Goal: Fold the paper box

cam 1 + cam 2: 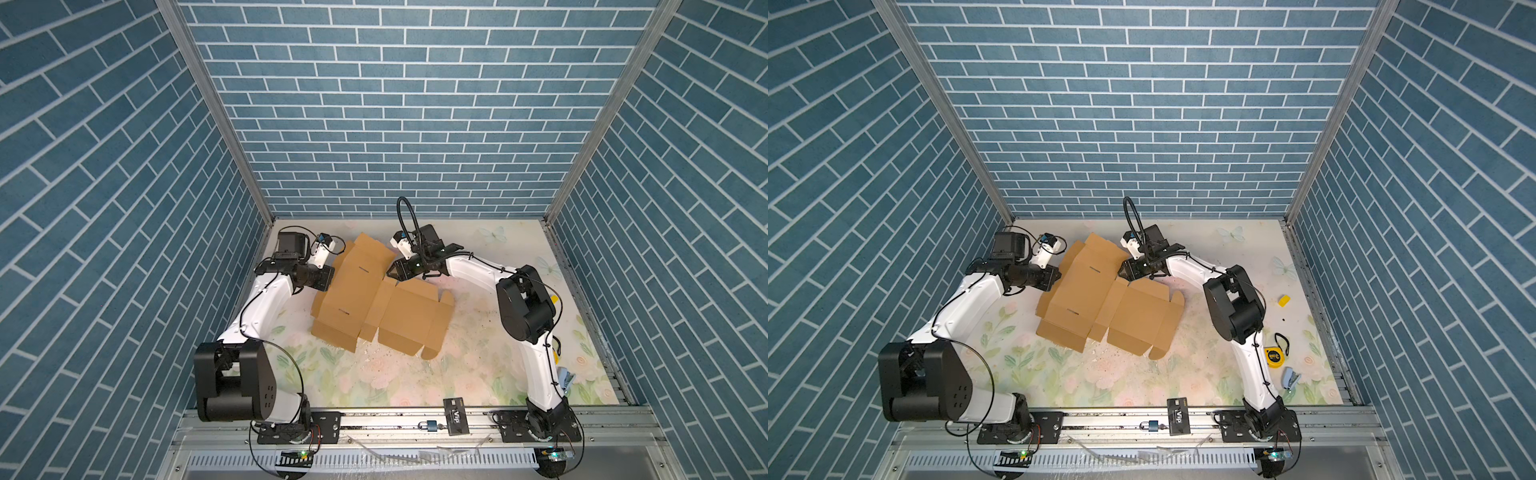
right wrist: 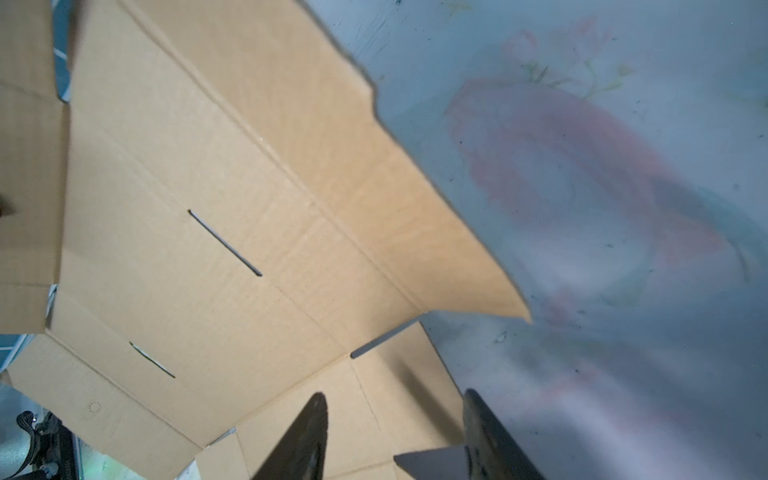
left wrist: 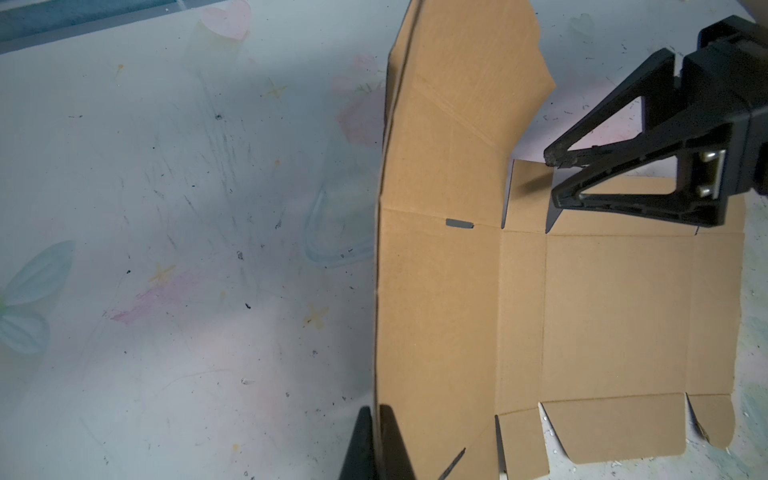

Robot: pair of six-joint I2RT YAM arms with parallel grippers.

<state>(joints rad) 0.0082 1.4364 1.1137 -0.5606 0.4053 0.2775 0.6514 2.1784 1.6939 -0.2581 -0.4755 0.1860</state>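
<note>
The paper box (image 1: 365, 299) (image 1: 1096, 299) is a tan die-cut cardboard sheet on the floral table, its left panel raised and the rest lying flat. My left gripper (image 1: 332, 279) (image 1: 1057, 277) (image 3: 376, 415) is shut on the edge of that raised panel, one finger on each face. My right gripper (image 1: 392, 272) (image 1: 1123, 270) (image 2: 394, 395) hovers part open at the sheet's back edge, near its middle. One of its fingers is over a small flap (image 2: 390, 374) and the other is past the cardboard's edge. The left wrist view also shows the right gripper (image 3: 552, 180) above the sheet (image 3: 602, 311).
A yellow tape measure (image 1: 1274, 356), a small yellow block (image 1: 1283, 301) and a blue stapler (image 1: 1291, 379) lie at the right. A black card (image 1: 456, 415) and a padlock (image 1: 428, 425) sit on the front rail. Blue brick walls enclose three sides.
</note>
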